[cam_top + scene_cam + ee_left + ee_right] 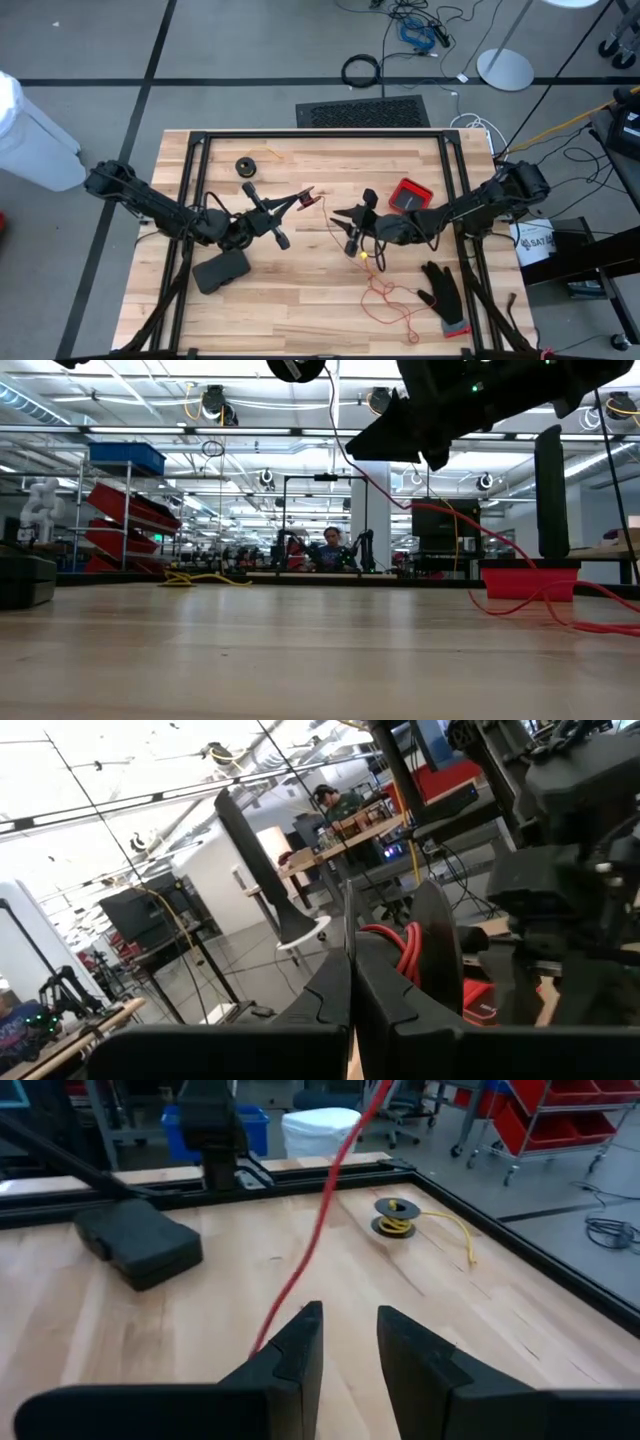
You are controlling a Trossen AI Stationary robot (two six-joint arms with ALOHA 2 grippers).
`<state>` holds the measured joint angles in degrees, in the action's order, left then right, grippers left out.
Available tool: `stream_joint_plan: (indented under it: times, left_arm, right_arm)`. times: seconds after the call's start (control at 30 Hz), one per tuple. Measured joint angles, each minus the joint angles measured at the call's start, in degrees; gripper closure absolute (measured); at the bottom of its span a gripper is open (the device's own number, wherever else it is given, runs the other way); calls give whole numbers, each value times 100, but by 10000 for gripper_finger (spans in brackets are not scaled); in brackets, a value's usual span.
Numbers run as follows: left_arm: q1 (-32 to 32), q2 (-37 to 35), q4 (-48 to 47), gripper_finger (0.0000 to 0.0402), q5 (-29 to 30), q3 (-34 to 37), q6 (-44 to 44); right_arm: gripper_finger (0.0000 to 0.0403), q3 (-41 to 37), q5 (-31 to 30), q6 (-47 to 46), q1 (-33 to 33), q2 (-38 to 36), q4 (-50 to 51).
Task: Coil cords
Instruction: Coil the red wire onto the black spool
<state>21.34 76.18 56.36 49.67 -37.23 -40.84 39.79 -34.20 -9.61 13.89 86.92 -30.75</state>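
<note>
The left gripper's point(350, 990) two dark fingers are being held pressed together, and a black spool of thin red cord point(400, 945) is being gripped by its rim at their tips.

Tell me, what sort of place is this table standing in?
Probably a large robotics lab or workshop. Past the wooden table the low view shows a long hall with shelving holding red bins, another robot station with a person seated at it, and loose cables lie on the floor.
</note>
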Motion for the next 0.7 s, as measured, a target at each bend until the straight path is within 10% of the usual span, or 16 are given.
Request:
stream_joint_plan:
  times: [0.7]
  left_arm:
    - [0, 2, -2, 402, -13, 0, 2]
  right_arm:
    - [319, 0, 826, -81, -307, 0, -398]
